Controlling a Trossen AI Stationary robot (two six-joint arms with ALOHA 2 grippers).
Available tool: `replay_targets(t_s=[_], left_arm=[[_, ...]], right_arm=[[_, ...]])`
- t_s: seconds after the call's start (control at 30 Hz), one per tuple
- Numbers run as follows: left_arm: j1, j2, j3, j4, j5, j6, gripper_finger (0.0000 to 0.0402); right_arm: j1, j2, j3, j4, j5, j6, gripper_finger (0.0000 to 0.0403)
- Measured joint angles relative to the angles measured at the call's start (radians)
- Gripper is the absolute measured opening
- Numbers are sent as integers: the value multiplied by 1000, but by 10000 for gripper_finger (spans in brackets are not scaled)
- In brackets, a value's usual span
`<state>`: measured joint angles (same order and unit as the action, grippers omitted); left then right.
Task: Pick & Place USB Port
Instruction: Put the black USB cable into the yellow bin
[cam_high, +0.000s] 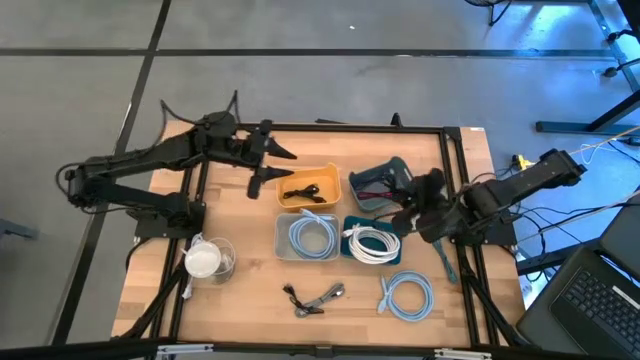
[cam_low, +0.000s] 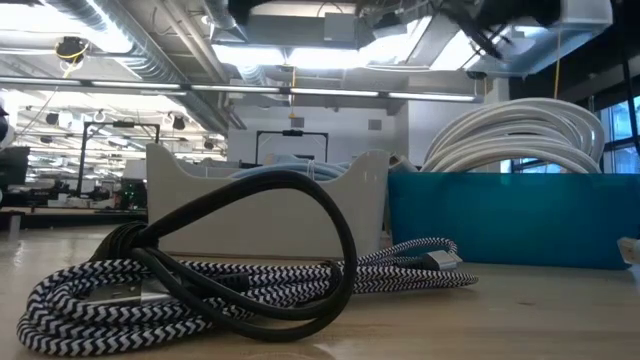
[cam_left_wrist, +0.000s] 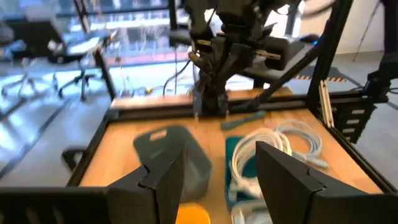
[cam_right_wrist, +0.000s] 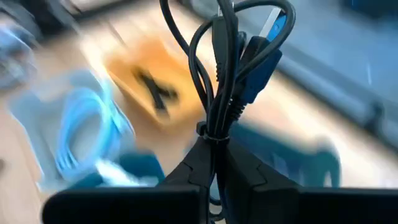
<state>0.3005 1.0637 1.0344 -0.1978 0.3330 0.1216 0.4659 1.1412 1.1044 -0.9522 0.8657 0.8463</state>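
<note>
My right gripper (cam_right_wrist: 214, 167) is shut on a bundled black USB cable (cam_right_wrist: 229, 68) with a blue plug (cam_right_wrist: 261, 53). In the high view it (cam_high: 408, 207) hovers over the dark grey bin (cam_high: 378, 183) and the teal bin (cam_high: 372, 245). My left gripper (cam_high: 275, 167) is open and holds nothing. It sits at the left edge of the orange bin (cam_high: 308, 187), which holds a black cable. In the left wrist view its fingers (cam_left_wrist: 211, 174) point toward the right arm. My right gripper pinches the bundled cable between its two fingers at the bound lower end (cam_right_wrist: 213, 138), just under the tie. The loops and the blue plug stand up beyond the fingertips, lifted clear of the bins.
A light grey bin (cam_high: 305, 237) holds a pale blue cable, and the teal bin holds a white coil (cam_high: 370, 243). Near the table's near edge lie a black-and-white braided cable (cam_high: 315, 297) and a pale blue coil (cam_high: 407, 297). A clear cup (cam_high: 207, 258) stands at the left.
</note>
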Motion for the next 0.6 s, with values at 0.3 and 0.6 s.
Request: replay_targets(t_s=[0.3, 0.6], left_arm=[[-44, 214, 0, 441, 156, -6, 182], [-73, 380, 0, 881, 220, -112, 182]], right_arm=[[-79, 0, 30, 610, -82, -708, 20], [-188, 40, 30, 859, -351, -905, 20]])
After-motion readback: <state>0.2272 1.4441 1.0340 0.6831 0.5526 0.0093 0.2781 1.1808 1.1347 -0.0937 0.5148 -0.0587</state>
